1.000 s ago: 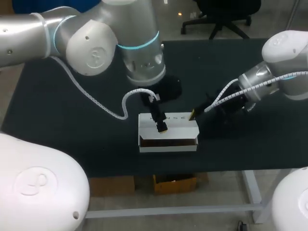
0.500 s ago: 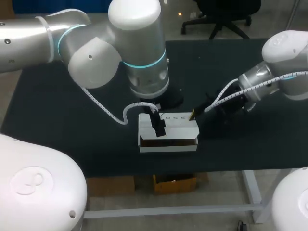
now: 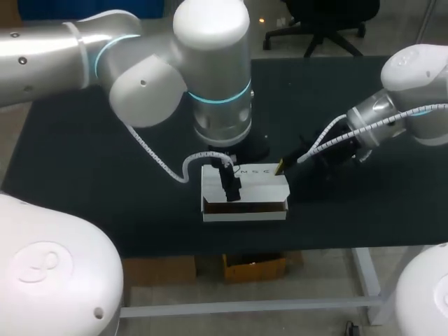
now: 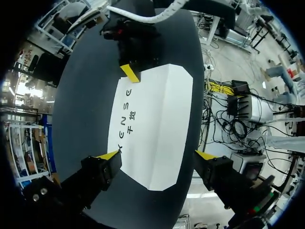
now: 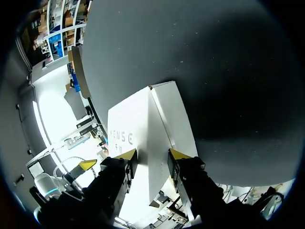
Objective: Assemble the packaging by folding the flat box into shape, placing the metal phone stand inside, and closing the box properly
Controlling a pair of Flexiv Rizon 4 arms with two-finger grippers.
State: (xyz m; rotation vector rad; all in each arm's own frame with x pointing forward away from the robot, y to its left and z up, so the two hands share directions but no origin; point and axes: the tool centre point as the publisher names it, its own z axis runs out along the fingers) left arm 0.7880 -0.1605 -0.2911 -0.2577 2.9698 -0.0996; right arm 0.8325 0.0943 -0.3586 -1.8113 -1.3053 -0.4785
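The white box [image 3: 255, 183] lies in the middle of the table, its front side showing a dark opening [image 3: 245, 206]. My left gripper [image 3: 229, 187] hangs over the box's left part. In the left wrist view the left gripper [image 4: 157, 155] stands wide open, its yellow fingertips [image 4: 108, 155] straddling the near end of the printed box [image 4: 152, 124] without touching it. My right gripper [image 3: 281, 166] is at the box's far right corner. In the right wrist view the right gripper [image 5: 152, 153] is part open, its fingers on either side of the box's end. No phone stand shows.
The black table [image 3: 105, 175] has free room to the left, right and behind the box. The table's front edge [image 3: 210, 245] runs close in front of the box. My left arm's white cable [image 3: 185, 164] loops just left of the box.
My left arm's wrist and elbow have swung to the right above the box, and its yellow tip is now hidden in the head view. The box and my right arm have not moved.
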